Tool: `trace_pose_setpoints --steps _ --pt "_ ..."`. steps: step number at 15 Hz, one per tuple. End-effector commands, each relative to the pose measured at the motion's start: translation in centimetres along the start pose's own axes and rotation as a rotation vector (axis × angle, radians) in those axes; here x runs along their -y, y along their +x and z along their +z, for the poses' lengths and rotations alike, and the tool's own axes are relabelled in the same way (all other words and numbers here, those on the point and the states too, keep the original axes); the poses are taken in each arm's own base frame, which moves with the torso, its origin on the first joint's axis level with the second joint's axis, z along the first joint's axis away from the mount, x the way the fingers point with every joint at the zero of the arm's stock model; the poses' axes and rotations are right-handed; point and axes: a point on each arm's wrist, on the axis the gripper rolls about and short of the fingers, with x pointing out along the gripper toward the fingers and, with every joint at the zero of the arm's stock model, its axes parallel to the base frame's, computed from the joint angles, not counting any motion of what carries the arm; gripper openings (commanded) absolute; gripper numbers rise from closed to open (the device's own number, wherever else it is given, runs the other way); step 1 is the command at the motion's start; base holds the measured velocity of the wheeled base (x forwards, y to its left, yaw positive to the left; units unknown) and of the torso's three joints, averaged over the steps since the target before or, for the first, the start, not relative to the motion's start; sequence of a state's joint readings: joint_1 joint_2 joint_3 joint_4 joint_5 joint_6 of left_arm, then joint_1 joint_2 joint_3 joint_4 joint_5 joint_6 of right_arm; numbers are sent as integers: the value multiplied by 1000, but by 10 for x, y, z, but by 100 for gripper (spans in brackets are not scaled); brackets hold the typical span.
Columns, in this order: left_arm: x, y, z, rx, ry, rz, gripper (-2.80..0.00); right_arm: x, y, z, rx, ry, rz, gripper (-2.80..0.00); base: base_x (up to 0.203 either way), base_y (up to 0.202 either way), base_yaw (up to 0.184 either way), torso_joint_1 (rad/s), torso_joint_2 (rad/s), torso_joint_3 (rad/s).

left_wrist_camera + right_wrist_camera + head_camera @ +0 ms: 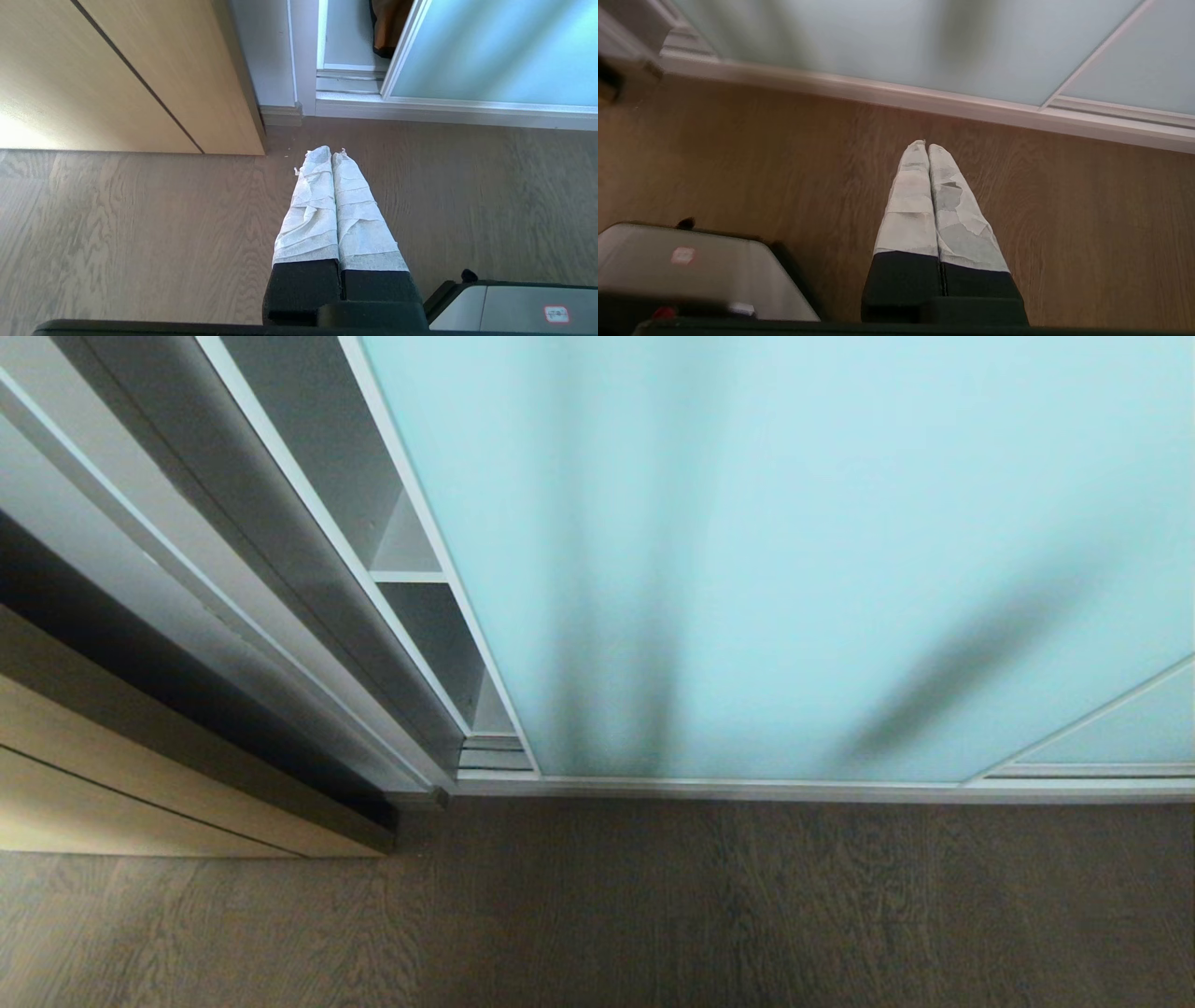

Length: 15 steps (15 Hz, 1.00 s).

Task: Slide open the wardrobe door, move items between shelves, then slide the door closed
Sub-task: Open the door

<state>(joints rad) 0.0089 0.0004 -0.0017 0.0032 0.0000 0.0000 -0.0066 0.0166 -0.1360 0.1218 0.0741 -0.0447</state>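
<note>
The sliding wardrobe door (794, 551), frosted aqua glass in a thin pale frame, covers nearly the whole wardrobe front. A narrow gap at its left edge shows white shelves (408, 577). Through that gap in the left wrist view, part of a tan-brown item with a black edge (384, 28) sits behind the door (495, 51); it looks like the cushion. My left gripper (331, 151) is shut and empty, low over the wood floor. My right gripper (927, 143) is also shut and empty, over the floor in front of the door (887, 42). Neither arm shows in the head view.
A tan wood-grain cabinet (140, 784) (140, 70) stands left of the wardrobe. The door's floor track (747, 789) runs along the wardrobe's foot. A second glass panel (1120, 728) overlaps at the right. My base's corner (514, 308) (691, 270) lies beside each gripper.
</note>
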Motion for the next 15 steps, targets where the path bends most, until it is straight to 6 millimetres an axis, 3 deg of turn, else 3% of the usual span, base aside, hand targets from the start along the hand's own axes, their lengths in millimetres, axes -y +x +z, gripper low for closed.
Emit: trace_pose_setpoints --steps 1,5,8,11,15 --pt "0 0 0 2 0 0 -280 0 4 -10 18 0 -2 -280 0 0 0 0 0 0" --pt "0 0 0 2 0 0 -280 1 3 9 290 -16 -23 -280 0 0 0 0 0 0" --pt "0 0 0 2 0 0 -280 4 5 5 288 49 -143 -280 0 0 0 0 0 0" --pt "0 0 0 2 0 0 -280 4 3 9 304 60 -143 -280 0 0 0 0 0 0" --pt "0 0 0 2 0 0 -280 3 7 -2 232 45 -106 -280 0 0 0 0 0 0"
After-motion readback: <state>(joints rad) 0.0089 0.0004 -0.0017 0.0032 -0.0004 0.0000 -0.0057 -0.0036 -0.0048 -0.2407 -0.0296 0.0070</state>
